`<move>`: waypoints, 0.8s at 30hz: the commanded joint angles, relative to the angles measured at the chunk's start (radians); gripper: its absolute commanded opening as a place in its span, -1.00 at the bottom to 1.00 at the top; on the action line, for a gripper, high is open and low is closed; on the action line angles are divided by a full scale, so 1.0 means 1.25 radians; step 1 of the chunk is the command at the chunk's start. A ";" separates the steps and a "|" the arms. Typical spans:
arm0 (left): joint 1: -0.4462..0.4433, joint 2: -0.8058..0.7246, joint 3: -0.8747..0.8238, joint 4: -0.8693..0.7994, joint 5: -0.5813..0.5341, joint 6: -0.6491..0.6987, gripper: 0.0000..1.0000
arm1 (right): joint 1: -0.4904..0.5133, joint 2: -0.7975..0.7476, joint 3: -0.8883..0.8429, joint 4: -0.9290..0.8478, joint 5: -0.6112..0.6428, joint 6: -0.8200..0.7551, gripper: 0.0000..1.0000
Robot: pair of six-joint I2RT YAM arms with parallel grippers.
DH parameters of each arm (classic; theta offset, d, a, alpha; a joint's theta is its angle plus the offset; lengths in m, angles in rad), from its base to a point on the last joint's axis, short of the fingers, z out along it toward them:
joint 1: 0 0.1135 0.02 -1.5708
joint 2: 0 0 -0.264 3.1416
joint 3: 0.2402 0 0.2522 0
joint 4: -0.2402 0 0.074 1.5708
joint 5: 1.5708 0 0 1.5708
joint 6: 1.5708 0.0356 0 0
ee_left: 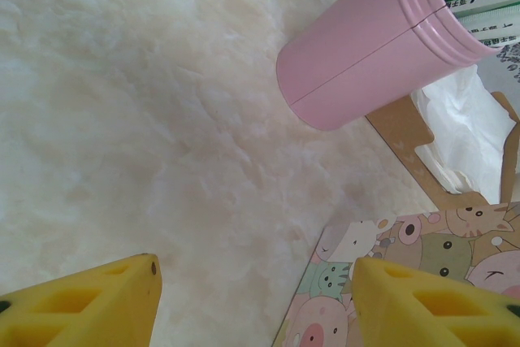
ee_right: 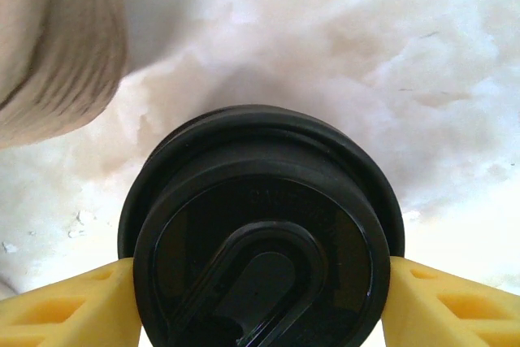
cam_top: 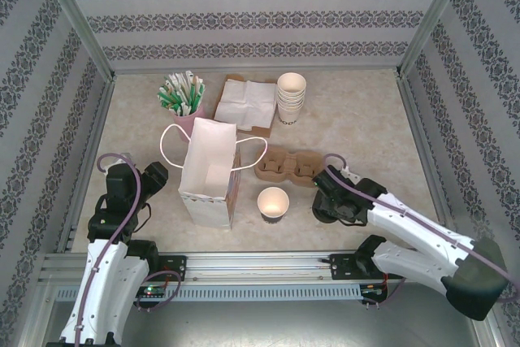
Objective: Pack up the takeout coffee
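Observation:
The takeout coffee cup (cam_top: 273, 202), small and cream-white with dark print, stands on the table without a lid, just right of the paper bag (cam_top: 208, 173). A round black lid (ee_right: 260, 201) lies on the table to the cup's right. My right gripper (cam_top: 329, 201) (ee_right: 260, 302) is shut on it, with a yellow fingertip (ee_right: 73, 310) pressed against each side of the rim. My left gripper (cam_top: 151, 176) (ee_left: 256, 298) is open left of the bag with nothing between its fingers. The bag's cartoon-printed side (ee_left: 390, 274) is by its right fingertip (ee_left: 431, 306).
A brown cardboard cup carrier (cam_top: 288, 166) lies behind the cup. Further back are a stack of lidless white cups (cam_top: 291, 97), white napkins (cam_top: 246, 103) and a pink tumbler (cam_top: 187, 111) (ee_left: 366, 46) holding green-and-white sticks. Patterned walls enclose the table.

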 commanded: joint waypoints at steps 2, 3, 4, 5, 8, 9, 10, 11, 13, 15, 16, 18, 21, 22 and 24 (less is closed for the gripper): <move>0.002 -0.003 -0.001 0.019 0.008 -0.009 0.28 | -0.061 -0.051 -0.022 -0.028 -0.040 -0.051 0.37; 0.002 -0.003 0.000 0.018 0.008 -0.009 0.28 | -0.071 -0.062 -0.019 -0.030 -0.044 -0.062 0.37; 0.002 -0.003 0.000 0.018 0.007 -0.009 0.28 | -0.079 -0.071 -0.012 -0.036 -0.047 -0.074 0.37; 0.002 -0.003 0.000 0.019 0.007 -0.009 0.28 | -0.085 -0.077 -0.004 -0.043 -0.045 -0.084 0.37; 0.002 -0.003 0.000 0.023 0.006 -0.008 0.28 | -0.092 -0.084 0.024 -0.062 -0.045 -0.111 0.37; 0.002 -0.002 0.000 0.023 0.006 -0.008 0.28 | -0.092 -0.081 0.037 -0.067 -0.050 -0.119 0.37; 0.002 -0.001 0.000 0.024 0.006 -0.008 0.28 | -0.092 -0.077 0.052 -0.071 -0.058 -0.131 0.37; 0.002 -0.001 0.001 0.023 0.007 -0.008 0.28 | -0.092 -0.073 0.066 -0.077 -0.065 -0.141 0.38; 0.002 -0.002 0.001 0.023 0.006 -0.007 0.28 | -0.089 -0.060 0.102 -0.087 -0.082 -0.174 0.39; 0.002 -0.001 0.000 0.025 0.006 -0.007 0.28 | -0.067 -0.038 0.151 -0.109 -0.078 -0.213 0.39; 0.003 -0.001 0.001 0.024 0.006 -0.007 0.28 | -0.056 -0.031 0.167 -0.116 -0.070 -0.225 0.39; 0.002 0.000 0.000 0.027 0.007 -0.007 0.28 | -0.021 -0.009 0.203 -0.122 -0.061 -0.253 0.39; 0.002 0.000 0.000 0.028 0.008 -0.007 0.28 | 0.045 0.029 0.259 -0.106 -0.069 -0.269 0.39; 0.002 0.000 0.000 0.027 0.008 -0.008 0.28 | 0.059 0.039 0.269 -0.099 -0.076 -0.269 0.39; 0.002 0.000 0.001 0.026 0.008 -0.007 0.28 | 0.100 0.074 0.299 -0.071 -0.108 -0.271 0.38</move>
